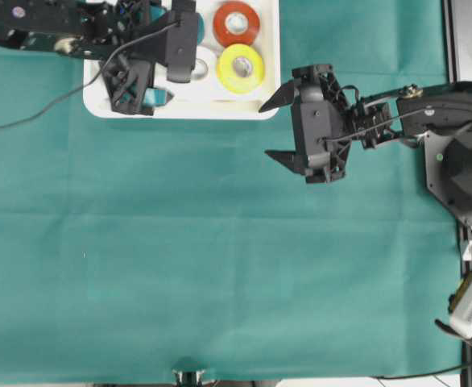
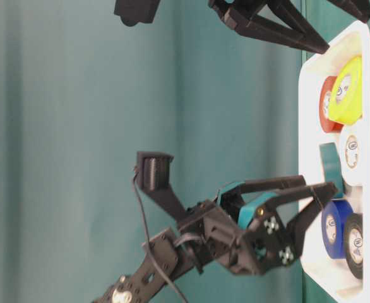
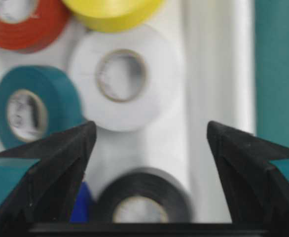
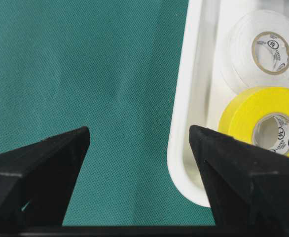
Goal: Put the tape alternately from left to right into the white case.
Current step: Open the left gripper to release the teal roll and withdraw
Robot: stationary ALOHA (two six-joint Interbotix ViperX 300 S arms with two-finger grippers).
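L claw [image 1: 139,85] was spread wide, empty, hovering over the white case [image 1: 256,109] at the tabletop's far edge, tips just above the black roll [image 3: 144,197] and blue roll [image 2: 334,219]. Beyond its tips lay the white roll [image 3: 125,81] and teal roll [image 3: 31,108], then the yellow roll [image 1: 240,68] and red roll [image 1: 236,22] at the case's other end. All six rolls sat inside; yellow lay beside red. R claw [image 1: 276,129] was also spread and empty, just beside the case's near rim, over green cloth. Risk, as I judge it: L claw's low tips could snag black or blue on retreat and drag one out; R claw's tip could nudge the rim if it swung in.
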